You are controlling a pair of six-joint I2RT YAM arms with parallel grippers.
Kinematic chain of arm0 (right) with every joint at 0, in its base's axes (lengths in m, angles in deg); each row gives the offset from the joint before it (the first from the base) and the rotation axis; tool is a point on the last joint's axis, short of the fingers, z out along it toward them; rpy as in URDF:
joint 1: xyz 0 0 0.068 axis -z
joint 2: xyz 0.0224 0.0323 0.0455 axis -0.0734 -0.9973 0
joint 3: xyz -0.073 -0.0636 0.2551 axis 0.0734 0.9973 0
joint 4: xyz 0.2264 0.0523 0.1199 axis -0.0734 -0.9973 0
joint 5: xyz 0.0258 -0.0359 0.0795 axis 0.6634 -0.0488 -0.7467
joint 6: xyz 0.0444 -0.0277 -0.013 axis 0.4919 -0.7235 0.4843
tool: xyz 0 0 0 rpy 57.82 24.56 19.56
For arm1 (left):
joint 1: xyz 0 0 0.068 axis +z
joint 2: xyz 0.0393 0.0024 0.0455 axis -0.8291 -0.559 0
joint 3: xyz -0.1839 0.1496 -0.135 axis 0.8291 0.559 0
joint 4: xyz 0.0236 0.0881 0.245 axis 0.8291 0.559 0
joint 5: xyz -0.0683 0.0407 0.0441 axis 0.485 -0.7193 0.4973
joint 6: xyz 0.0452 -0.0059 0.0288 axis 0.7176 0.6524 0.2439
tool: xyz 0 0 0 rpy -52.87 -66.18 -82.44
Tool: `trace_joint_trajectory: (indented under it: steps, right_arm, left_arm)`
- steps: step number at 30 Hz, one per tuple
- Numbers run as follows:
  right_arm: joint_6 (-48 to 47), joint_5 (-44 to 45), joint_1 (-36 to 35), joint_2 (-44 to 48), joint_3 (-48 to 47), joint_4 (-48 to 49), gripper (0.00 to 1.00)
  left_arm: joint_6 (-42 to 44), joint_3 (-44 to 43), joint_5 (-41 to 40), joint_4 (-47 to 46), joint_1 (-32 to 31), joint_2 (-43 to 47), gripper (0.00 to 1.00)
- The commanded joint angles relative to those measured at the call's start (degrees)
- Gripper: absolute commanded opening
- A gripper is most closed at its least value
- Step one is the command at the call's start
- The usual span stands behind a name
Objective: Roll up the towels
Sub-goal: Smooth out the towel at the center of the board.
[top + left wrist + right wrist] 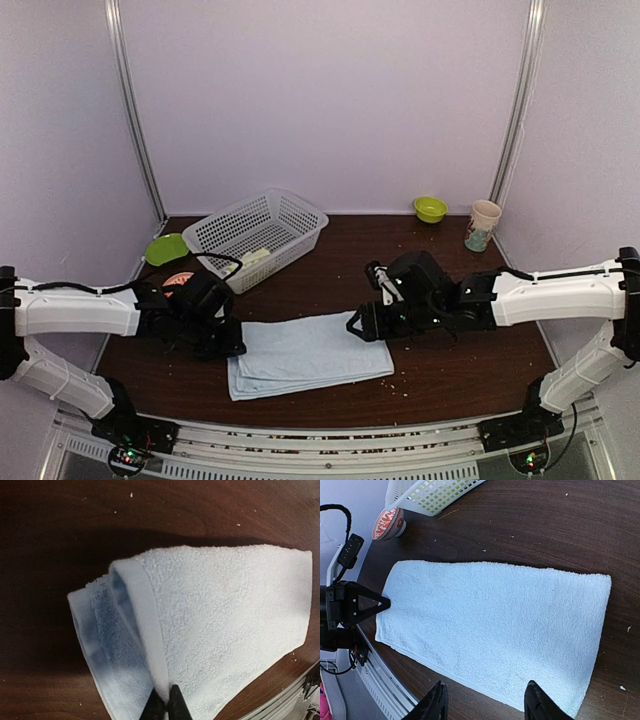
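Observation:
The pale blue towel (310,355) lies folded flat near the front middle of the dark table. My left gripper (235,345) is shut on its left hem, and in the left wrist view (166,705) that hem (145,625) is lifted and curled over the towel (225,620). My right gripper (360,325) is open and empty, just above the towel's right end. Its fingers (436,705) straddle the towel's near edge (495,625). A yellow-green cloth (255,258) shows inside the basket, too hidden to make out its print.
A white mesh basket (290,215) stands at the back left, with a green plate (165,248) and an orange-red bowl (180,282) beside it. A green bowl (431,208) and a printed cup (483,225) stand at the back right. The table's front edge is close in front of the towel.

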Motion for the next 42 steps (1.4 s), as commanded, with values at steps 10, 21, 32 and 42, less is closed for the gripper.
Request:
trace_joint_trajectory:
  steps: [10, 21, 32, 42]
  right_arm:
    - [1.4, 2.5, 0.9, 0.1, 1.9, 0.0, 0.55]
    - [5.0, 1.4, 4.7, -5.0, 4.0, 3.1, 0.57]
    - [7.4, -14.1, 10.9, -14.3, 6.1, 18.8, 0.57]
    - [6.4, -17.1, 11.5, -21.5, 3.0, 16.5, 0.27]
  left_arm:
    - [-2.0, 2.9, -2.1, 5.2, -0.6, 5.9, 0.0]
    - [-3.5, 7.6, -3.4, 5.2, -0.6, 5.9, 0.0]
    - [-3.5, 10.2, -4.0, 4.5, -0.6, 4.4, 0.0]
    - [-3.0, 11.0, -4.1, 4.3, -0.6, 3.4, 0.0]
